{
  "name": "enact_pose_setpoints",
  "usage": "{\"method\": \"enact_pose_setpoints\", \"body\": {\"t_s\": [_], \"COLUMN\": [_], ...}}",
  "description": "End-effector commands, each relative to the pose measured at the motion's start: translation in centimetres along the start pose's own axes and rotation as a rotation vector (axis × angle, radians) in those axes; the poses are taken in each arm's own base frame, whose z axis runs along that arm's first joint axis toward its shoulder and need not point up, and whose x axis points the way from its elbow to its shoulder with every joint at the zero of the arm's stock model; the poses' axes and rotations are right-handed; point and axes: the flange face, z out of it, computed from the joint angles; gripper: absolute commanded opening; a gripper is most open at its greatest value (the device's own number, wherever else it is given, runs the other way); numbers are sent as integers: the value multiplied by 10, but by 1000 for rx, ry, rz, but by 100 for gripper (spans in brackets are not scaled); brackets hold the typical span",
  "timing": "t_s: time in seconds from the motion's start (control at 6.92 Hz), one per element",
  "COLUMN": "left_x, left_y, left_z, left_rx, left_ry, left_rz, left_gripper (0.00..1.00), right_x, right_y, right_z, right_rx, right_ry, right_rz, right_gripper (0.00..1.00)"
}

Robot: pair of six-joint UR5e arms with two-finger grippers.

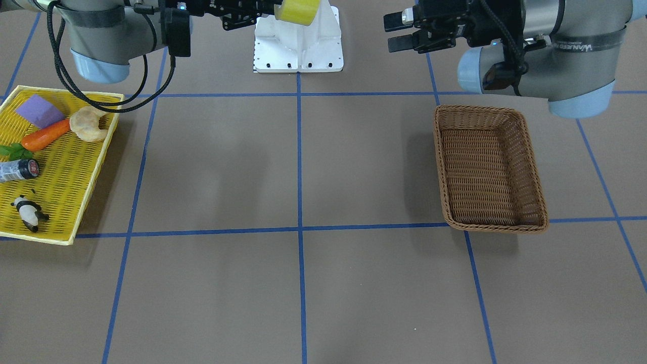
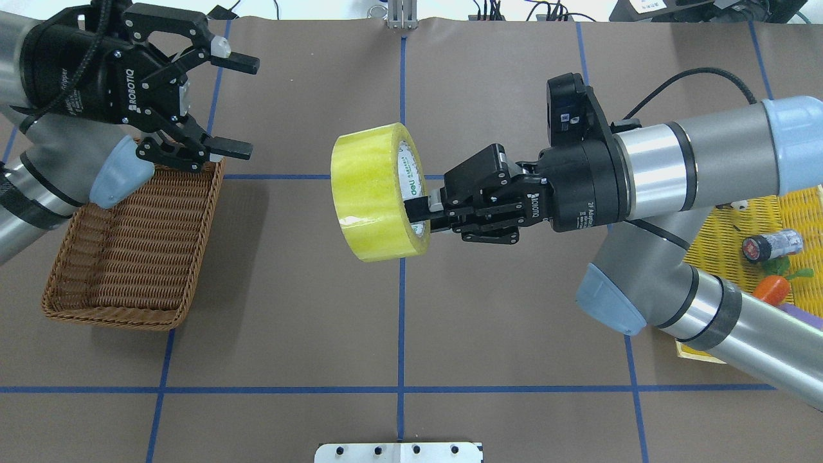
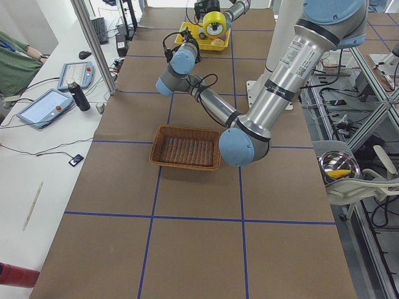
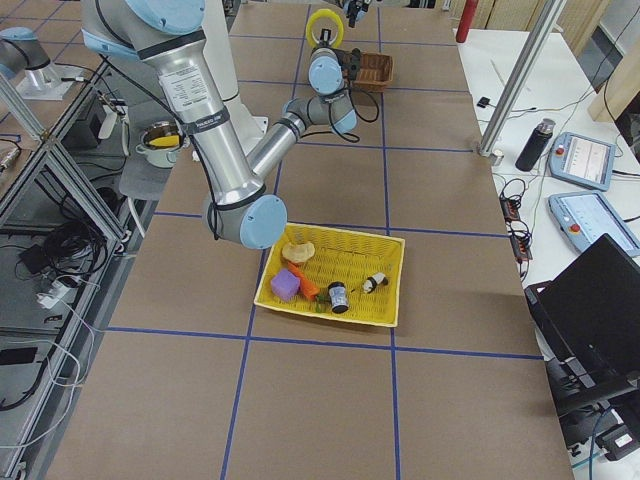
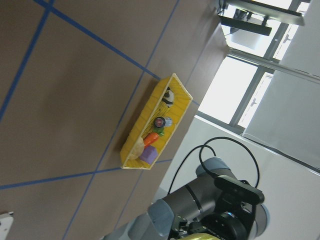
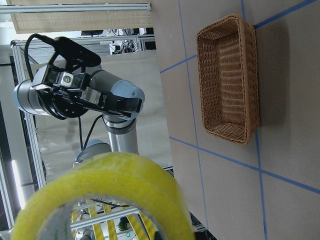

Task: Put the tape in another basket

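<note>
The tape [image 2: 373, 193], a wide yellow roll with a pale core, hangs in the air over the table's middle, held on edge. My right gripper [image 2: 416, 217] is shut on the roll's wall from the right. The roll also shows in the front view [image 1: 298, 11] and fills the bottom of the right wrist view [image 6: 125, 180]. The brown wicker basket [image 2: 128, 257] sits on the table at the left and holds nothing. My left gripper [image 2: 235, 106] is open and empty, hovering above the basket's far right corner and pointing toward the tape.
A yellow mesh tray [image 1: 86, 167] on the robot's right side holds a purple block [image 1: 39, 110], a carrot [image 1: 45, 135], a croissant [image 1: 88, 124], a small bottle [image 1: 17, 170] and a panda figure [image 1: 28, 212]. A white base plate [image 1: 298, 50] lies at the robot's edge of the table.
</note>
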Motion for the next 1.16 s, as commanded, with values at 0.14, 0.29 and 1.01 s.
{"method": "enact_pose_setpoints", "body": {"t_s": [0.14, 0.29, 1.01], "left_x": [-8, -10, -28], "left_y": [7, 12, 36], "left_z": [-12, -8, 30], "left_rx": [-40, -60, -123], "left_ry": [262, 309, 375], "left_rz": [-15, -13, -81], "left_gripper": [98, 98, 98], "right_x": [-1, -1, 22], "right_y": [1, 3, 15], "right_z": [-1, -2, 2], "right_rx": [2, -3, 16], "right_ry": [-19, -29, -137], "right_rz": [-9, -18, -31], "right_gripper": [0, 0, 0]}}
